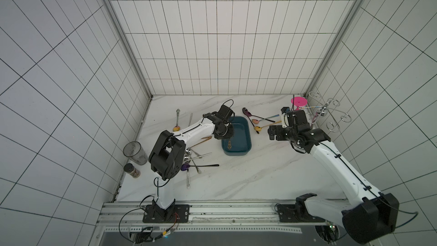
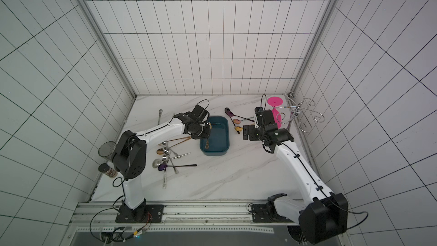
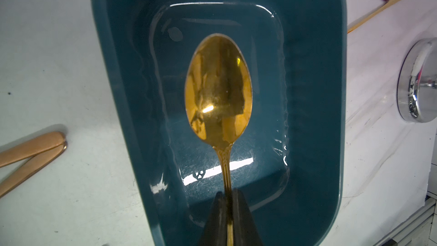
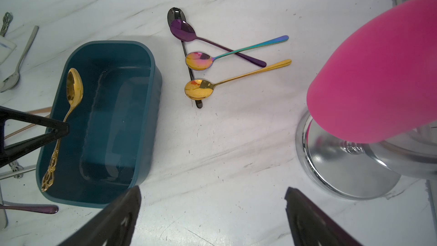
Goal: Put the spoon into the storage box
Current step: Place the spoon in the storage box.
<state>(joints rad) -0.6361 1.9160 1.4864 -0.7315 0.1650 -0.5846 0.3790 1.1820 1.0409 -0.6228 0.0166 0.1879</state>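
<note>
The left gripper (image 3: 228, 194) has its fingers drawn narrow on either side of the gold spoon (image 3: 218, 86), pinching the thin handle just behind the bowl. Its own wrist view shows that bowl face up over the floor of the teal storage box (image 3: 314, 91). Whether the spoon touches the floor cannot be told there. The right wrist view shows what that one hides: the whole spoon (image 4: 74, 88) lies lengthwise inside the box (image 4: 142, 105), close along one long wall, with its ornate handle end near a corner. The black fingers (image 4: 59, 126) meet it partway down the handle. Nothing else is in the box. The right gripper (image 4: 212, 191) stands wide apart with nothing between its fingers, above bare table (image 4: 236, 138). A group of four spoons (image 4: 201, 60) lies crossed just beside the box, and a pink goblet (image 4: 378, 67) sits over a chrome stand (image 4: 343, 162). Only the top views show the tumbler (image 1: 134, 152) and the small jar (image 1: 132, 170).
</note>
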